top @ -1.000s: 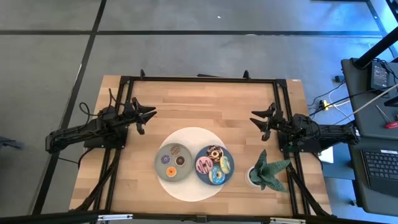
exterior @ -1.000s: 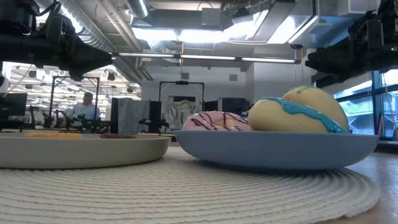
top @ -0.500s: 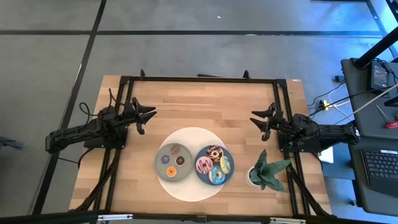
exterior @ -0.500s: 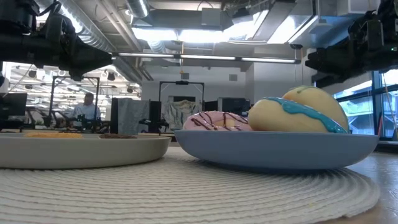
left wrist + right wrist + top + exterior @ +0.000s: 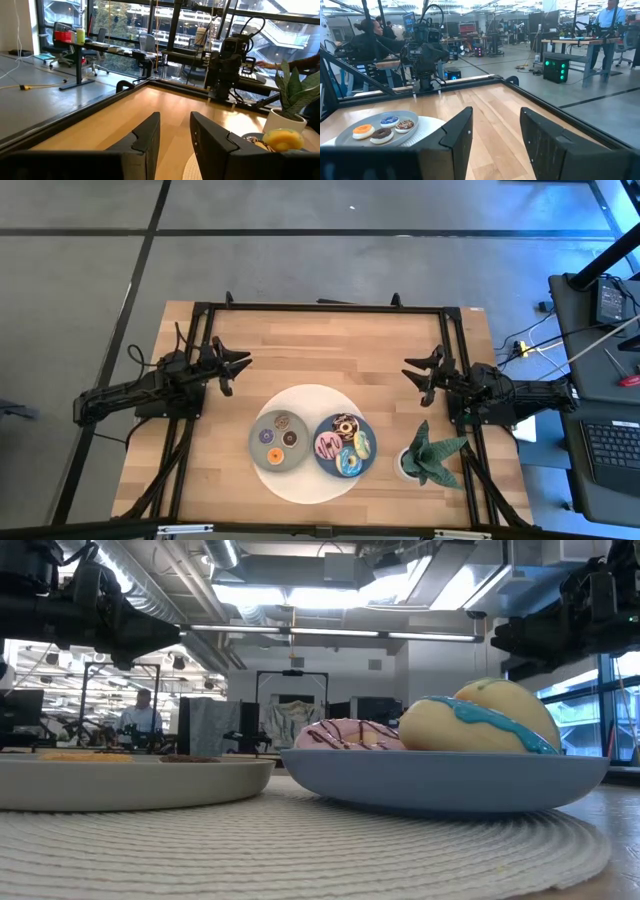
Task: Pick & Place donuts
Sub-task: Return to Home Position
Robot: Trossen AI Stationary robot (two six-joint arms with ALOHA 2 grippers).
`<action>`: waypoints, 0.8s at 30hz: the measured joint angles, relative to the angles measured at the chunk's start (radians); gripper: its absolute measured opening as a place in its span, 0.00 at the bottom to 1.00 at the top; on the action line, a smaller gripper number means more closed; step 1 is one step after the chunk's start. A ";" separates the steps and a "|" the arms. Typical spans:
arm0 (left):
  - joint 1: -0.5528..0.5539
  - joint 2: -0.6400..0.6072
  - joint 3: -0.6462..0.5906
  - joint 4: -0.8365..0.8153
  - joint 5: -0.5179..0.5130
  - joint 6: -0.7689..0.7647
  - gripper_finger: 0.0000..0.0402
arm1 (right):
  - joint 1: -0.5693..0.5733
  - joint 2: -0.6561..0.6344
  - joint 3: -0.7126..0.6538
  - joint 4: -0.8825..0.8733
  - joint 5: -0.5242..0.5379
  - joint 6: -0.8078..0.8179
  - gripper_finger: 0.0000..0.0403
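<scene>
A grey plate [image 5: 277, 442] holds several tiny donuts, among them an orange one [image 5: 274, 455], a brown one [image 5: 290, 438] and a purple one [image 5: 266, 437]. They also show in the right wrist view [image 5: 382, 129]. A blue plate [image 5: 344, 445] holds the chocolate [image 5: 345, 425], pink [image 5: 328, 446], yellow-green [image 5: 362, 444] and blue [image 5: 349, 463] donuts. My left gripper [image 5: 232, 365] is open and empty above the table, left of and beyond the plates. My right gripper [image 5: 418, 370] is open and empty, right of and beyond them.
Both plates rest on a round white woven mat [image 5: 308, 395]. A potted green plant [image 5: 430, 455] stands near the right front, close below my right arm. A black frame [image 5: 320, 307] runs along the table's edges. Bare wood [image 5: 330, 350] lies between the grippers.
</scene>
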 joint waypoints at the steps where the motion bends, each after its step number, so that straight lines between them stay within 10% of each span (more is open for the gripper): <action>1: 0.000 0.000 0.000 0.000 0.000 0.000 0.26 | 0.000 0.000 0.000 0.000 0.000 0.000 0.41; 24: 0.000 0.000 0.000 0.000 0.000 0.000 0.26 | 0.000 0.000 0.000 0.000 0.000 0.000 0.41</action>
